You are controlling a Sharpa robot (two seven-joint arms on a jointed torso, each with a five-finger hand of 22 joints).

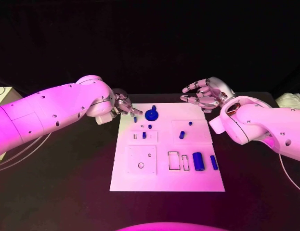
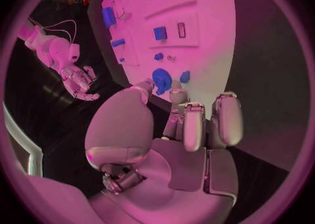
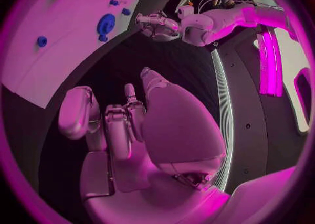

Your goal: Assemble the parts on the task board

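**Task board with loose parts, both hands at its far end**

Nearest the camera lies the near edge of the white task board (image 1: 167, 185), a long plate set lengthwise at the middle of the black table (image 1: 66, 192). On the board's near half a large blue cylinder (image 1: 198, 161) lies flat, with a slimmer blue bar (image 1: 214, 162) just beside it toward the board's right edge; two empty rectangular slots sit just left of the cylinder. Toward the middle of the board a small blue peg (image 1: 182, 134) stands in a raised square panel, and another small blue piece (image 1: 144, 135) sits in the panel to its left. A tiny blue piece (image 1: 190, 122) lies farther back. At the far end of the board a round blue gear-like part (image 1: 152, 115) rests on the plate, with a small blue piece (image 1: 135, 118) just left of it.

The left hand (image 1: 124, 105) hangs over the board's far left corner, fingers curled inward and pointing down near the gear-like part; the left wrist view shows nothing between its fingers (image 2: 194, 124). The right hand (image 1: 204, 96) is raised beyond the board's far right corner, well apart from every part, fingers loosely bent and spread, holding nothing.
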